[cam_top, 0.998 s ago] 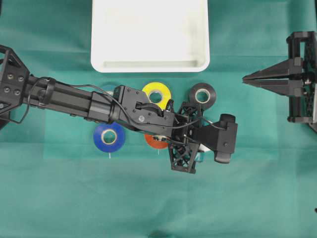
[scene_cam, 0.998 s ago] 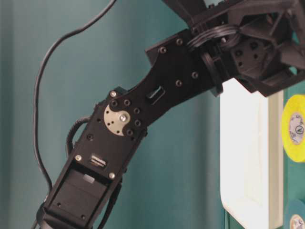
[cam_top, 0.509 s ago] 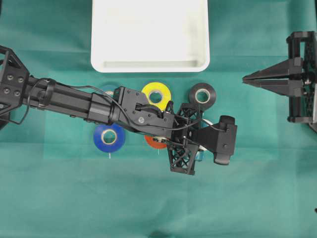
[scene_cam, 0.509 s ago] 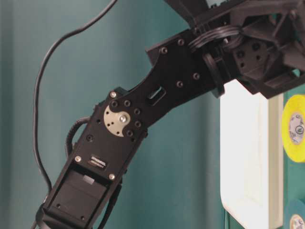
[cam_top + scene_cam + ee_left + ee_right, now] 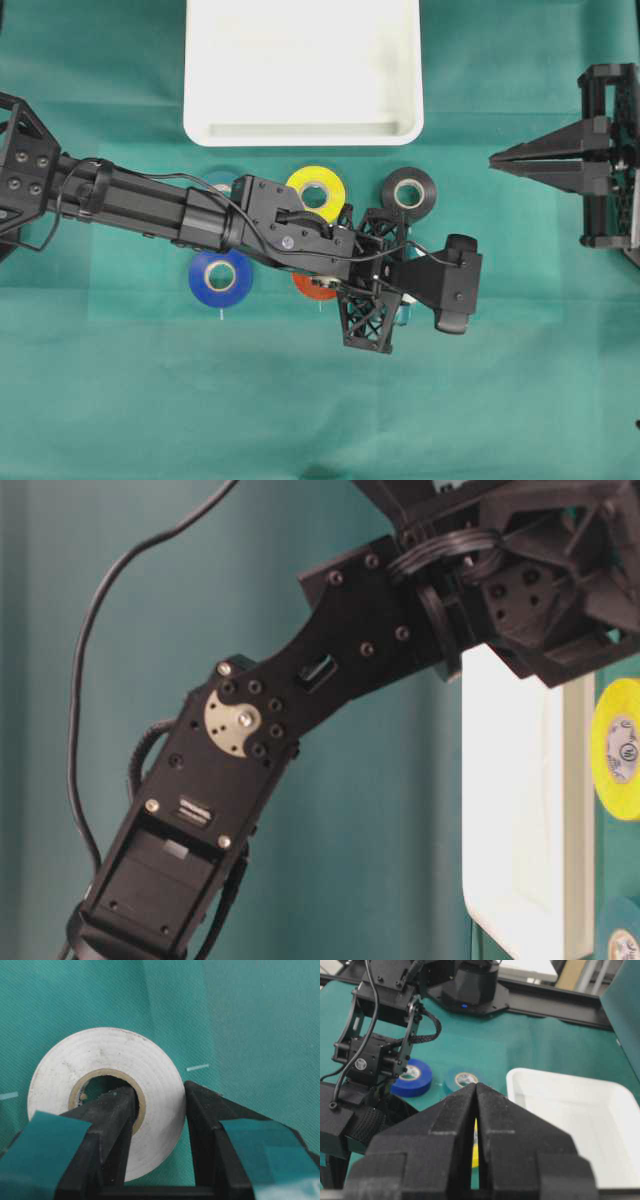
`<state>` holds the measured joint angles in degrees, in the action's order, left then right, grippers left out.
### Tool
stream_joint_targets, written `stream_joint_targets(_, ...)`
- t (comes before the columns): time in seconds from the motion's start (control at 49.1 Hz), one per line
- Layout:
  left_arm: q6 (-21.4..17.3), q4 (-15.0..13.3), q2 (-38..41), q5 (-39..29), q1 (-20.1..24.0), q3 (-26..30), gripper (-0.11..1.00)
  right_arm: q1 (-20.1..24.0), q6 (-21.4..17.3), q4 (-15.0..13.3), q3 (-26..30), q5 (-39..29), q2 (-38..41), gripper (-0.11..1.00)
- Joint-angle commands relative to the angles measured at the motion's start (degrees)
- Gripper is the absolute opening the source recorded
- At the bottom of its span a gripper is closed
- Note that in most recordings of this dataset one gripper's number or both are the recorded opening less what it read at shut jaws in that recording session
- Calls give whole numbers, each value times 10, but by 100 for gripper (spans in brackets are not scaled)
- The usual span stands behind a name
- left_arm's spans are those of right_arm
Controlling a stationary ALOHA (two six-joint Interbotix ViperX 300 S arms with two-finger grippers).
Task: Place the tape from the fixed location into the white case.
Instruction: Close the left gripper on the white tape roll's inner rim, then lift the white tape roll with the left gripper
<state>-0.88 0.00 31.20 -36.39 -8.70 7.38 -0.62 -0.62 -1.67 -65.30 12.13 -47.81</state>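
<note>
The tape (image 5: 100, 1052), a white roll with a pale core, lies flat on the green cloth. My left gripper (image 5: 159, 1092) is shut on its wall, with one finger (image 5: 117, 1110) in the core hole and the other (image 5: 200, 1110) outside the rim. From overhead the left gripper (image 5: 405, 292) points down at the table's middle and hides nearly all of the tape. The white case (image 5: 300, 132) stands empty at the back centre, its rim (image 5: 560, 1085) also showing in the right wrist view. My right gripper (image 5: 497, 160) is shut and holds nothing, at the right edge.
Around the left wrist lie a yellow roll (image 5: 316, 188), a black roll (image 5: 408, 192), a blue roll (image 5: 220, 278) and an orange roll (image 5: 312, 290). A teal roll (image 5: 465, 1080) lies near the case. The left forearm (image 5: 130, 200) crosses the table's left half.
The left arm's elbow has shifted a little up and left in the table-level view, and the wrist has edged slightly right overhead. The right arm has not moved.
</note>
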Motion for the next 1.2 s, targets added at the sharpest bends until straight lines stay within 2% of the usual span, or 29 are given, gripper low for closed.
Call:
stream_joint_targets(0.0, -2, 1, -25, -6, -4, 21, 28, 0, 1, -1, 14, 3, 4, 0)
stream_joint_targets(0.713, -2, 1, -108, -49, -10, 30, 28, 0, 1, -1, 16, 4, 5, 0)
stream_joint_targets(1.181, -2, 1, -174, -119, -10, 37, 28, -1, 1, -1, 17, 5, 5, 0)
